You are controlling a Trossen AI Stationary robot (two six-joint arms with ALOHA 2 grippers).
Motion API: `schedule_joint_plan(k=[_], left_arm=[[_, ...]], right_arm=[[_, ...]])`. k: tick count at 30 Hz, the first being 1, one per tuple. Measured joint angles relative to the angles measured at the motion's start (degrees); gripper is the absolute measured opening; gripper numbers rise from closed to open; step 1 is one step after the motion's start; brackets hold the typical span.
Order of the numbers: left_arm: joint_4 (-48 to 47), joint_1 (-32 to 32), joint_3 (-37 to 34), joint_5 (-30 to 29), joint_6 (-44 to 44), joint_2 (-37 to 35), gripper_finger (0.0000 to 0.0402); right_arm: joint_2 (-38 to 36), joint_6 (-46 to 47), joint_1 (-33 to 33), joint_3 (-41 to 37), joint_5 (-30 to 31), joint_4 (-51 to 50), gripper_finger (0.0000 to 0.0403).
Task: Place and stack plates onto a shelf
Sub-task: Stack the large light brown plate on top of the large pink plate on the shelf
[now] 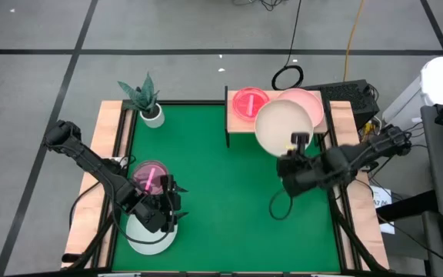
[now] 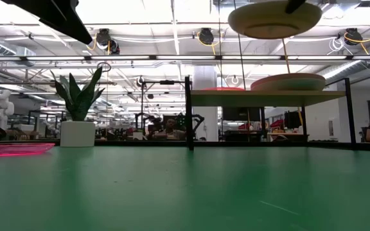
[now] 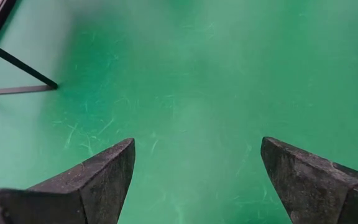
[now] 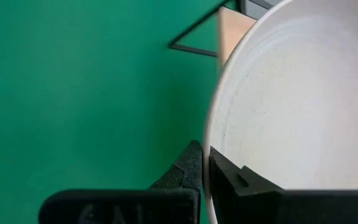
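The right gripper [image 1: 294, 158] is clamped on the rim of a beige plate [image 1: 284, 128], pinching its near edge; the right wrist view shows the rim caught between the two closed fingers. In the high view the plate sits right of centre, overlapping the lower edge of the shelf [image 1: 237, 123], and in the low view it hangs at the top of the frame, clearly above the shelf board and not touching anything on it.

That gap is what matters for the coming move. A pink plate [image 1: 304, 104] already lies on the shelf's right half, directly beyond and below the held one, with a small see-through magenta plate [image 1: 250, 101] on the left half. As I read it, the beige plate needs to go a little farther toward the top of the frame and then down to land on the pink one. It looks roughly level in the low view, which should help it settle flat. The right arm is plainly the nearer one to the shelf.

The left gripper [image 1: 160, 204] waits at the lower left, fingers spread wide over bare green tabletop [image 1: 221, 200], holding nothing. Beside it lie another small magenta plate [image 1: 151, 177] and a pale plate [image 1: 146, 235].
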Motion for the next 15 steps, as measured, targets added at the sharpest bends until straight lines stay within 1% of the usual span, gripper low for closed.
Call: schedule_joint_plan(k=[10, 15], left_arm=[[1.7, 0.0, -0.1, 0.0, 0.5, 0.0, 0.0351], [4.6, 0.0, -2.6, 0.0, 0.5, 0.0, 0.0351]], right_arm=[[-4.1, -14.3, -15.4, 0.0, -0.6, 0.1, 0.0], [-5.9, -21.6, -23.3, 0.0, -5.9, 2.9, 0.0]])
